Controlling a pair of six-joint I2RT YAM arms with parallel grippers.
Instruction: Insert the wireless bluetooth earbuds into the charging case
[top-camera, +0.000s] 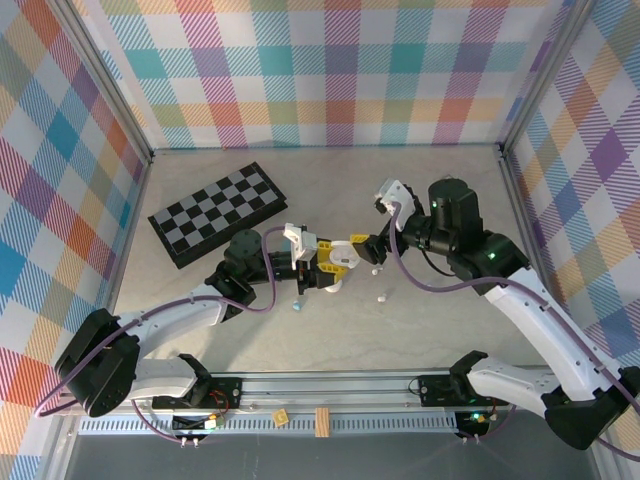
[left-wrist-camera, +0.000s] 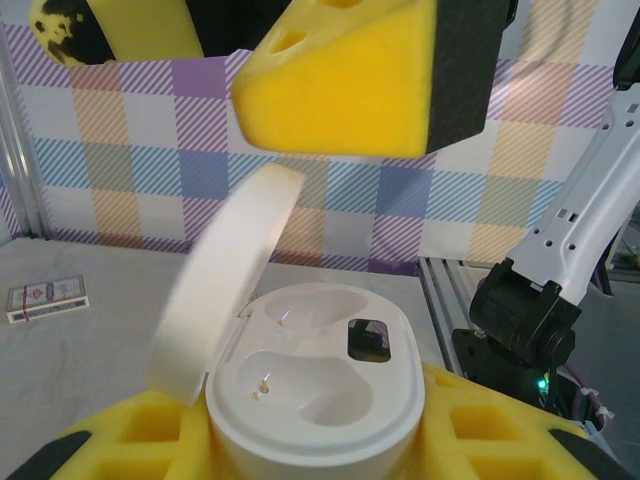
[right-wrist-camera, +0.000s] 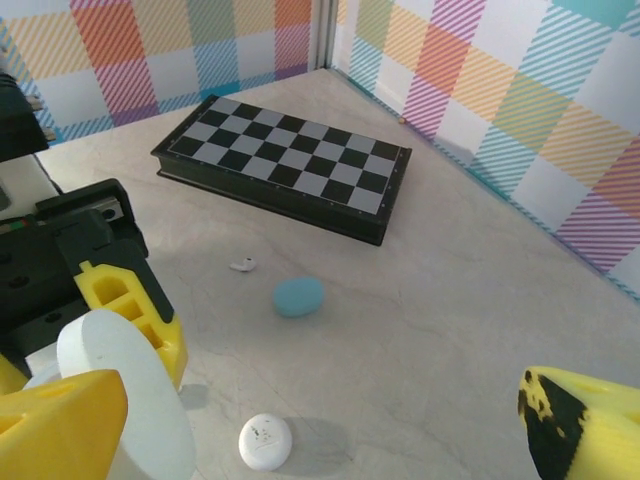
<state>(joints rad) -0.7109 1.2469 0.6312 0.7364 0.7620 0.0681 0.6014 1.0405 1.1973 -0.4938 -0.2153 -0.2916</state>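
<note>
**Case held open, both wells empty, no bud picked up yet**

Nearest the arms, the left gripper (left-wrist-camera: 322, 300) is clamped on the charging case (left-wrist-camera: 318, 385), its yellow pads pressing the white shell from above and below. The lid stands tipped up to one side. Both moulded wells are bare, with small contact pins showing in the nearer one.

Just beside it, the right gripper (right-wrist-camera: 320, 430) hangs with its jaws wide apart and nothing between them. As I judge it, the step in hand is working on the held case, and no insertion has begun.

The next move calls for the right gripper to close on the held case and the left gripper then to let go. A bud must later be turned so its stem drops into a well while the case is kept level.

Further out on the table (right-wrist-camera: 470, 330) lies a round white piece (right-wrist-camera: 265, 441); I cannot tell whether it is a bud or a closed case. Beyond it sits a pale blue pebble (right-wrist-camera: 298, 296).

Just past that lies one white earbud (right-wrist-camera: 242, 264), tiny and glossy, on its side with a short stem, well apart from the held case. Farthest back rests the chessboard (right-wrist-camera: 285, 165).
</note>
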